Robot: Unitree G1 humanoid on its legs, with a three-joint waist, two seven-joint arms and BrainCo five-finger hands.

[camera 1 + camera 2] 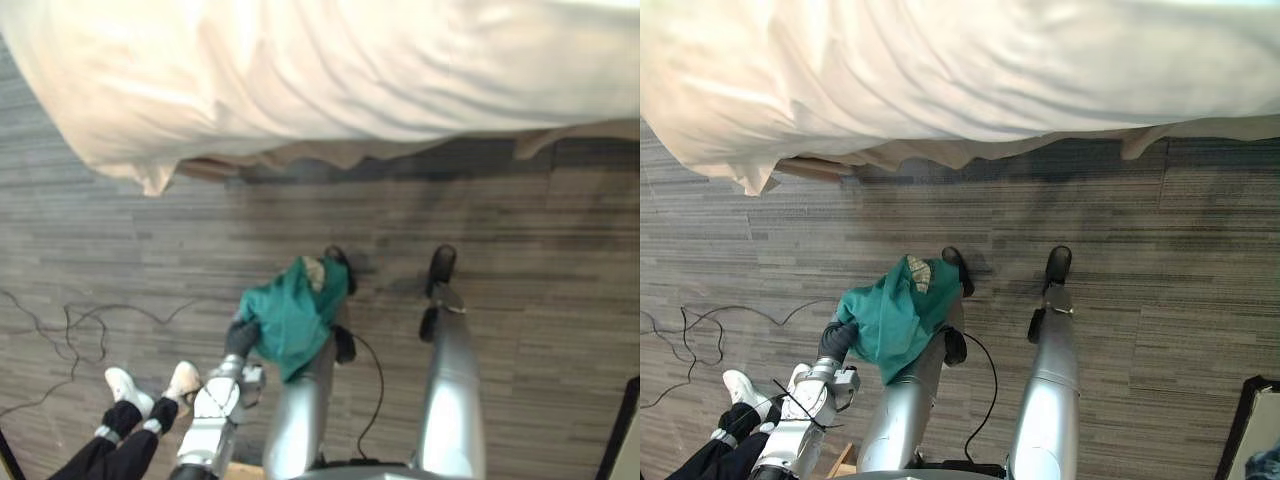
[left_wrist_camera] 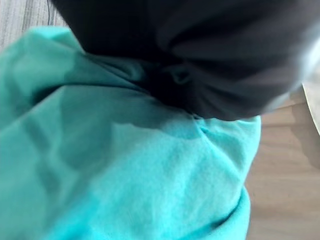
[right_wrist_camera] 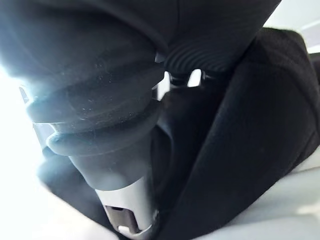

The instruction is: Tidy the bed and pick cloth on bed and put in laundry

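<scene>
Teal cloth (image 1: 290, 320), soft and crumpled into loose folds, hangs draped over the left hand (image 1: 242, 338), held above the floor well short of the bed and off its left half. That hand is closed on the cloth. A pale patch shows at the cloth's end nearest the bed. The bed (image 1: 330, 70) wears a cream sheet, smooth with long shallow creases, its hem hanging in a wavy edge. Grey floor (image 1: 520, 230) of narrow streaked planks runs from the bed toward the robot. A person's white shoes (image 1: 183, 378) and dark trousers stand far from the bed, to the left of the left hand.

From the left wrist, the cloth looks finely napped, like fleece, bunched against the hand's dark cover.

From the right wrist, the right hand (image 3: 215, 45) shows its dark ribbed cover against black fabric; its grip cannot be told.
</scene>
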